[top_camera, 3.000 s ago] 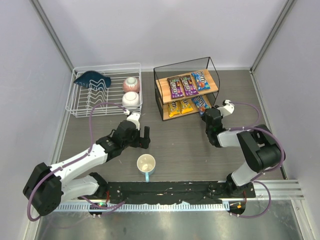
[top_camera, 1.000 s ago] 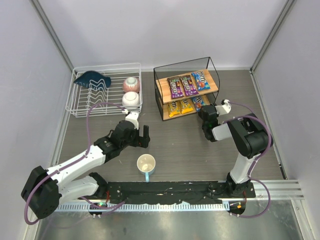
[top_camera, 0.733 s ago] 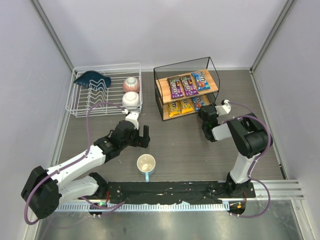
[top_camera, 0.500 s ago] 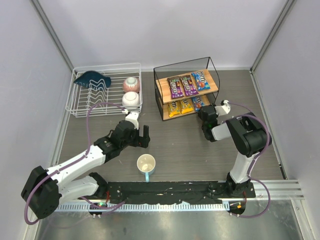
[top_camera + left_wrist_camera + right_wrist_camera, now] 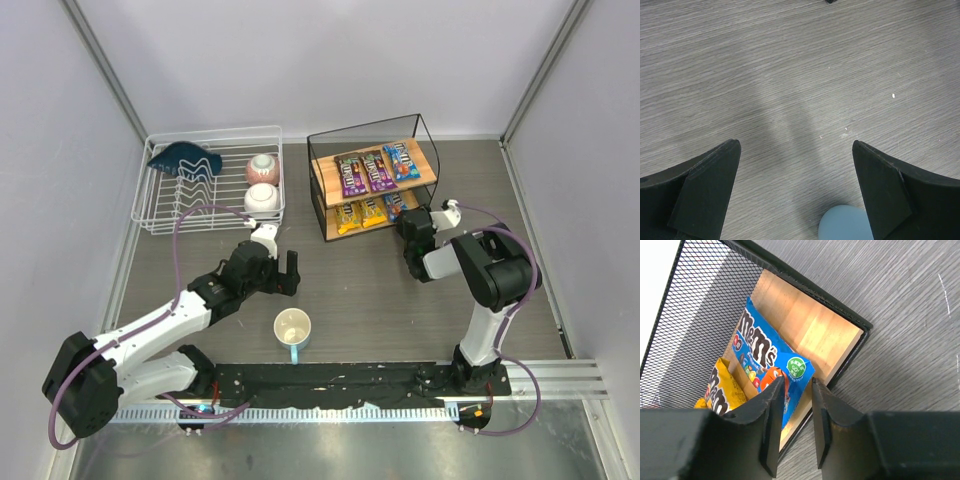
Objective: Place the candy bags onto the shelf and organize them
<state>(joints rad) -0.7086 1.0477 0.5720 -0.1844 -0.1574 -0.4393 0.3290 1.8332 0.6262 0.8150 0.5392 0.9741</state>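
Candy bags (image 5: pixel 377 170), small, flat and glossy with printed fronts, all lie on the shelf (image 5: pixel 322 183) at the back of the table (image 5: pixel 360 280). There are six: two purple, two yellow and two blue. On the upper board lie the two purple ones (image 5: pixel 351 176) side by side, with one blue bag (image 5: pixel 400 160) to their right. On the lower board lie the two yellow ones (image 5: pixel 348 216), with the second blue bag (image 5: pixel 765 352) at the right end, flat on the wood and just beside a yellow one.

The right gripper (image 5: pixel 798 385) is at the front edge of that lower board. Its jaws are parted by a narrow gap, the blue bag's near end shows in the gap, and nothing is pinched.

The left gripper (image 5: pixel 795 145) hangs over bare table with its jaws spread wide and nothing between them, near the one mug (image 5: pixel 292 328).

One white wire dish rack (image 5: pixel 160 215) stands left of the shelf and holds two bowls (image 5: pixel 263 168).
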